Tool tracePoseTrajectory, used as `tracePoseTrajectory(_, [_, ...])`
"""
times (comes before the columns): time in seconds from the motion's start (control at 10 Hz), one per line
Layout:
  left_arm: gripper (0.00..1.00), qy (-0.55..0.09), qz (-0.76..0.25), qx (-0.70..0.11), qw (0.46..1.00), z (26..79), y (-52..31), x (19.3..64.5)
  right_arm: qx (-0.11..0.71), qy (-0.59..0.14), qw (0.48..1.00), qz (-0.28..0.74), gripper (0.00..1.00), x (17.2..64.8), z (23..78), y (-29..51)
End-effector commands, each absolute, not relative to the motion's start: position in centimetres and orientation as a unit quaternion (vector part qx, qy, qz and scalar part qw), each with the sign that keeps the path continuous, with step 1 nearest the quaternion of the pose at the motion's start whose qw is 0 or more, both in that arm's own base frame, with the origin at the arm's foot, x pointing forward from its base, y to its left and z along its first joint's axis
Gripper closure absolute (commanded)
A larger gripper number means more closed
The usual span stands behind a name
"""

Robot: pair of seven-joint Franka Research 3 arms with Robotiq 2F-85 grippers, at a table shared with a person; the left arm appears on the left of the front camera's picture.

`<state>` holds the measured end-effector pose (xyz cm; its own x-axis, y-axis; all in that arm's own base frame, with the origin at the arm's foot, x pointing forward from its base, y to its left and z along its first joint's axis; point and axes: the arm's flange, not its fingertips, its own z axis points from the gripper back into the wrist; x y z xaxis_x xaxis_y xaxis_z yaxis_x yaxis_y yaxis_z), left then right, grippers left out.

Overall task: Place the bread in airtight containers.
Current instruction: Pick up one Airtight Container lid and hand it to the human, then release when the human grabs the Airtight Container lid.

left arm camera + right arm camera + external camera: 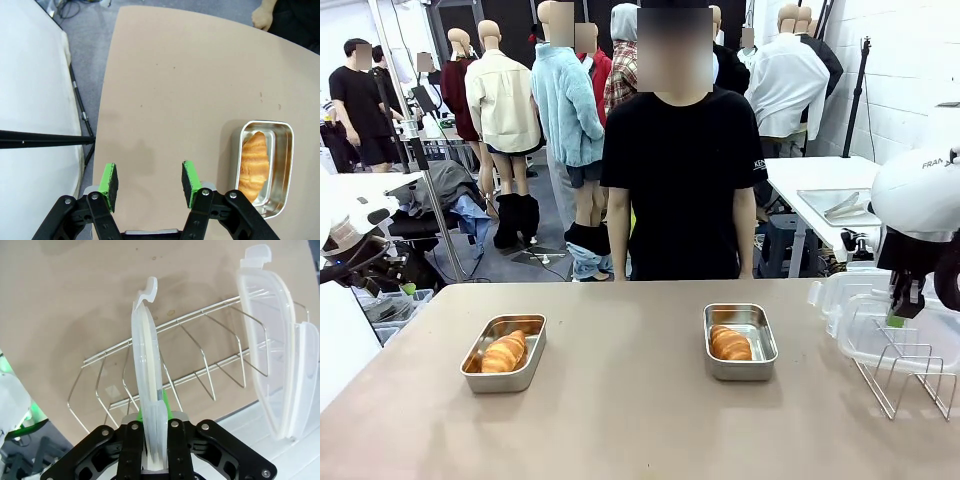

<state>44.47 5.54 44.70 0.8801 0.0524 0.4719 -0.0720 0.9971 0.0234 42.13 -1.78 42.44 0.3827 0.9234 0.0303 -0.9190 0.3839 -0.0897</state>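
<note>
right hand (151,412) pinches upright lid (145,350) edge at wire rack (190,319).

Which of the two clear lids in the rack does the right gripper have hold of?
The edge-on lid in the right wrist view, upright in the wire rack, with the right gripper shut on it. The other lid leans ungripped beside it.

- bread (504,352): golden-brown, ridged crust recorded
- containers (742,371): silver steel, unpatterned
- lid (148,385): clear, colourless
- tabletop (640,420): plain tan
- left pincer (148,171): black; pads (109,182) listed as green
</note>
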Motion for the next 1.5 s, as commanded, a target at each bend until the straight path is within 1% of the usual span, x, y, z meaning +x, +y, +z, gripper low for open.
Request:
tracePoseTrajectory(0.0, [0.33, -0.243, 0.039, 0.026, 0.969, 44.8, 5.5, 44.5, -0.028, -0.037, 0.831, 0.554, 1.0, 42.1, 42.3, -1.9])
tracePoseTrajectory(0.7, [0.33, -0.243, 0.039, 0.026, 0.969, 44.8, 5.5, 44.5, -0.029, -0.038, 0.83, 0.555, 1.0, 42.1, 42.5, -1.8])
tracePoseTrajectory(1.0, [0.33, -0.243, 0.039, 0.026, 0.969, 44.8, 5.5, 44.5, -0.073, -0.055, 0.832, 0.547, 1.0, 41.0, 49.0, -1.3])
tracePoseTrajectory(1.1, [0.33, -0.243, 0.039, 0.026, 0.969, 44.8, 5.5, 44.5, -0.082, -0.063, 0.829, 0.549, 1.0, 40.4, 51.8, -0.5])
tracePoseTrajectory(1.2, [0.33, -0.243, 0.039, 0.026, 0.969, 44.8, 5.5, 44.5, -0.074, -0.073, 0.835, 0.541, 1.0, 40.5, 55.0, 0.5])
tracePoseTrajectory(1.3, [0.33, -0.243, 0.039, 0.026, 0.969, 44.8, 5.5, 44.5, -0.074, -0.083, 0.856, 0.504, 1.0, 41.3, 57.7, 1.6])
tracePoseTrajectory(1.4, [0.33, -0.243, 0.039, 0.026, 0.969, 44.8, 5.5, 44.5, -0.063, -0.099, 0.878, 0.464, 1.0, 43.4, 60.8, 2.7])
